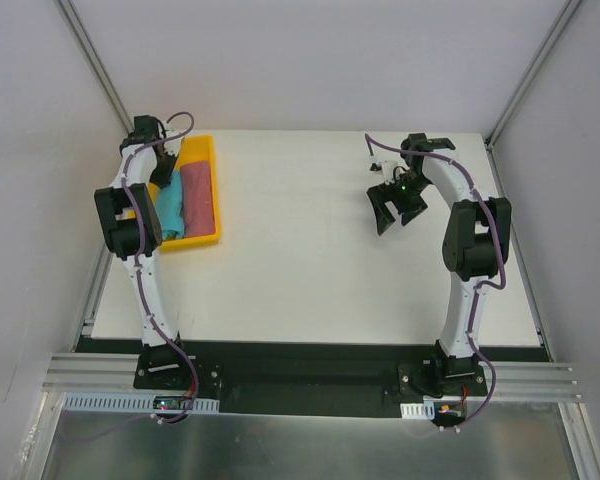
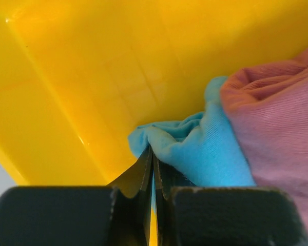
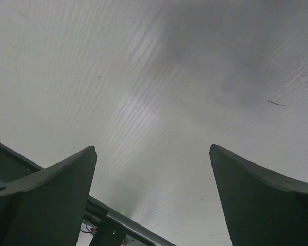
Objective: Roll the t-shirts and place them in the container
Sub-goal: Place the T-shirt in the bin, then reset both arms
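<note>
The turquoise t-shirt (image 1: 170, 212) and the rose-red t-shirt (image 1: 193, 195) lie bunched side by side in the yellow tray (image 1: 216, 205) at the table's left. My left gripper (image 1: 166, 172) reaches down into the tray. In the left wrist view it (image 2: 153, 152) is shut on a fold of the turquoise t-shirt (image 2: 205, 151), with the rose-red t-shirt (image 2: 280, 123) just to the right. My right gripper (image 1: 390, 215) is open and empty above the bare table at the right; its wrist view shows its jaws wide apart (image 3: 153, 148).
The yellow tray's floor and wall (image 2: 92, 66) fill the left wrist view. The white table (image 1: 310, 260) stretches between the arms. Grey enclosure walls and metal posts stand on both sides; a black base rail (image 1: 300, 375) runs along the near edge.
</note>
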